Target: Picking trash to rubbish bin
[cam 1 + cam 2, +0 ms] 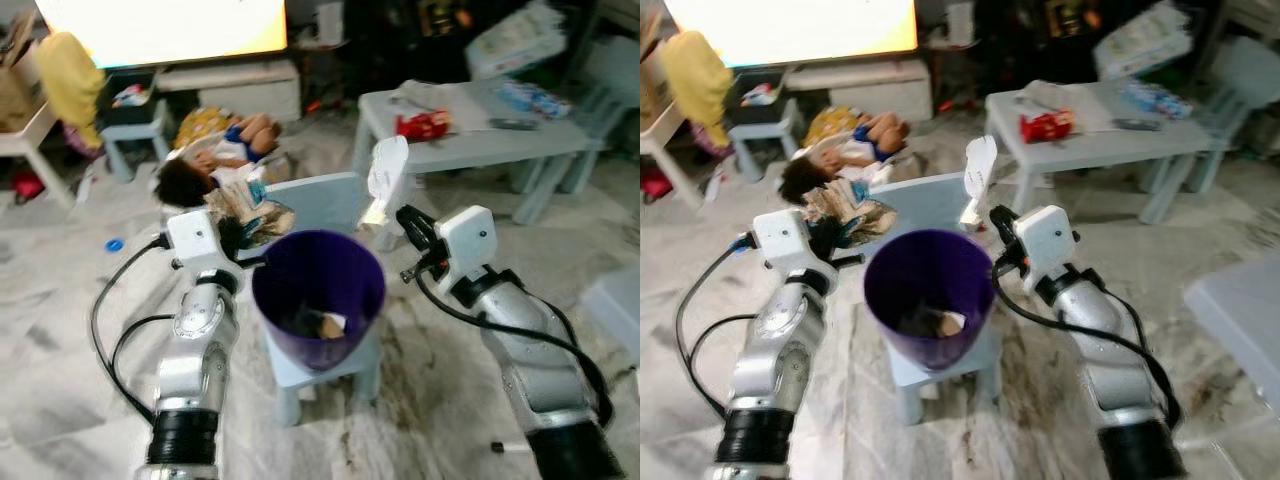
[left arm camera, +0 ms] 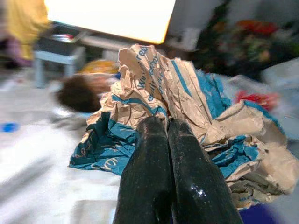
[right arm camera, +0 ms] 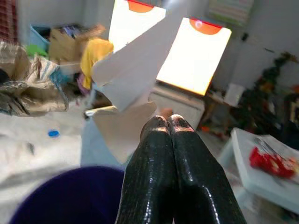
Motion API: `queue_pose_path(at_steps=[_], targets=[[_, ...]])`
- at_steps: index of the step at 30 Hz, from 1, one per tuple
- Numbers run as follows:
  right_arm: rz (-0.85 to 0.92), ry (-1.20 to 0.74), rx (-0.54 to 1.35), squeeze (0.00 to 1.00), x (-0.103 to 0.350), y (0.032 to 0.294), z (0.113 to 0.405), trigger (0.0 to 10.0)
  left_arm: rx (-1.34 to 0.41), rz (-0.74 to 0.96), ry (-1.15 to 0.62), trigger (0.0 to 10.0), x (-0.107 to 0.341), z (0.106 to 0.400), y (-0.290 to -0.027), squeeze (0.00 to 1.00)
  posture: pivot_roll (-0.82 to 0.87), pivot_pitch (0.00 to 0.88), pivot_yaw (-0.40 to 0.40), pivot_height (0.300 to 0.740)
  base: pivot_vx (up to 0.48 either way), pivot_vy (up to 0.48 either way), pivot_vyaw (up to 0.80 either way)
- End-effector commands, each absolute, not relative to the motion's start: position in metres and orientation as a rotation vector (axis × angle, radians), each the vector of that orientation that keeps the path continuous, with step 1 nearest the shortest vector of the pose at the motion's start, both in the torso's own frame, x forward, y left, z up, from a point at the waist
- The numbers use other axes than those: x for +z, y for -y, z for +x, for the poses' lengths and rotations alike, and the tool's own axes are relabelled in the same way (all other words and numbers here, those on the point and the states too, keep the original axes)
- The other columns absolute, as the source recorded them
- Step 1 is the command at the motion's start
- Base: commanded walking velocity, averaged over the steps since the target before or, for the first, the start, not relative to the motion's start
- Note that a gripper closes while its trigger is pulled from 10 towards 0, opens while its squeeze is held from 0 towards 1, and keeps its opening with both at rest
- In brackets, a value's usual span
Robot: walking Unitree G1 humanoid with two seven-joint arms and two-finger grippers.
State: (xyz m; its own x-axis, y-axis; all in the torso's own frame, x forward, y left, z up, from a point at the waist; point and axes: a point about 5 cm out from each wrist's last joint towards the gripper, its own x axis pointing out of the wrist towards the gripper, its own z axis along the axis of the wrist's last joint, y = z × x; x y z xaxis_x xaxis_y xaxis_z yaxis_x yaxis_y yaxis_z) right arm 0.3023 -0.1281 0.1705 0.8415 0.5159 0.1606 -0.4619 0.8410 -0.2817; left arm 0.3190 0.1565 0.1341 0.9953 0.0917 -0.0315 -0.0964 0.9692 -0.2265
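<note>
Evidently for dropping, the left gripper [image 1: 238, 238] clenches its fingers on a crumpled paper bag [image 1: 250, 210] and the right gripper [image 1: 408, 222] pinches a white paper scrap [image 1: 386, 172], both beside the purple bin's [image 1: 318, 290] rim.

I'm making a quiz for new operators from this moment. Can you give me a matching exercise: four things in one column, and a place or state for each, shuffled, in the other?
Column one:
1. crumpled brown and blue paper bag
2. white paper scrap
3. purple bin
4. red packet

Column two:
A. lies on the grey table
B. pinched in the left claw
C. stands on a small stool, some trash already inside
D. pinched in the right claw

Pairs: 1-B, 2-D, 3-C, 4-A
</note>
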Motion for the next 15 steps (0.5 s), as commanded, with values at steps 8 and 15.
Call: queue_pose_path(at_steps=[8,15], targets=[[-0.255,0.234,0.508,0.00,0.1720,0.1348,0.3016,10.0,0.070,-0.256,-0.028,10.0,0.1344,0.3196,-0.1468,0.00,-0.06,0.059,-0.007,0.740,0.275,0.301,0.13],[-0.255,0.236,0.505,0.00,0.1724,0.1347,0.3020,10.0,0.052,-0.265,-0.039,10.0,0.1327,0.3204,-0.1440,0.00,-0.06,0.057,-0.008,0.740,0.000,0.000,0.00]])
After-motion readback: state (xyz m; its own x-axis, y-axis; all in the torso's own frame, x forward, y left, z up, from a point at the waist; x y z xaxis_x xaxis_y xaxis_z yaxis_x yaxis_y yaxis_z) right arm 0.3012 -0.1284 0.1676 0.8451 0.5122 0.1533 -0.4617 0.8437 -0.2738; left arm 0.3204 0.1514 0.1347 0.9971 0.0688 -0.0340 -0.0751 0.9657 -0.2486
